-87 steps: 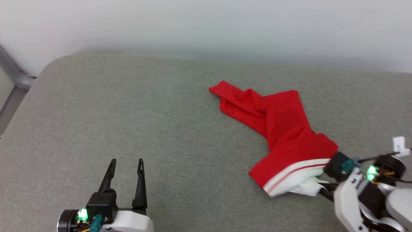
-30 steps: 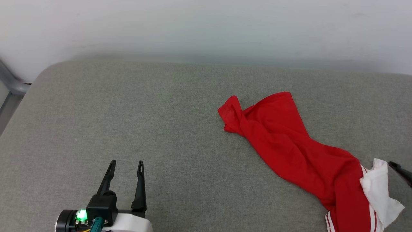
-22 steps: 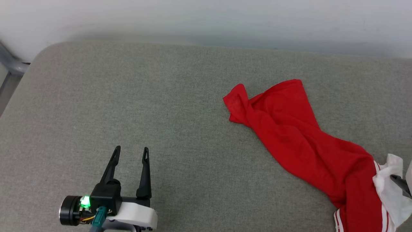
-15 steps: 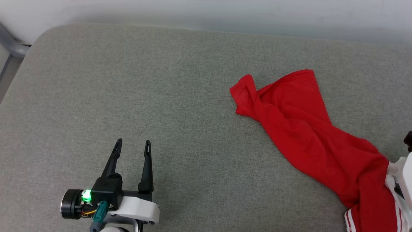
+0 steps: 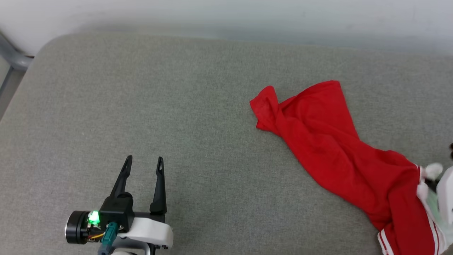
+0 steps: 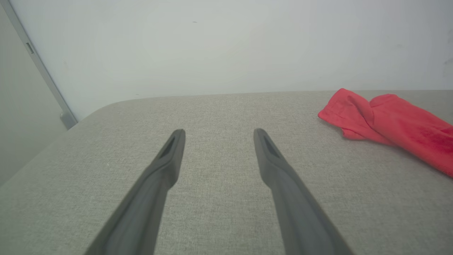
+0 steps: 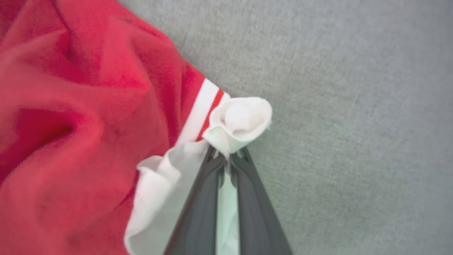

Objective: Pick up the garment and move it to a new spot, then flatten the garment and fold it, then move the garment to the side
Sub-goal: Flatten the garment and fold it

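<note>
The red T-shirt is laid crumpled in a long diagonal band on the right half of the grey padded surface. Its red end is seen farthest from the robot, and its white sleeve at the right edge of the head view. The right claw is clenched on a bunched fold of that white sleeve, just beside the red-and-white striped trim. The left claw is held released and empty, well apart from the shirt.

Grey fabric surface, white wall, grey post
</note>
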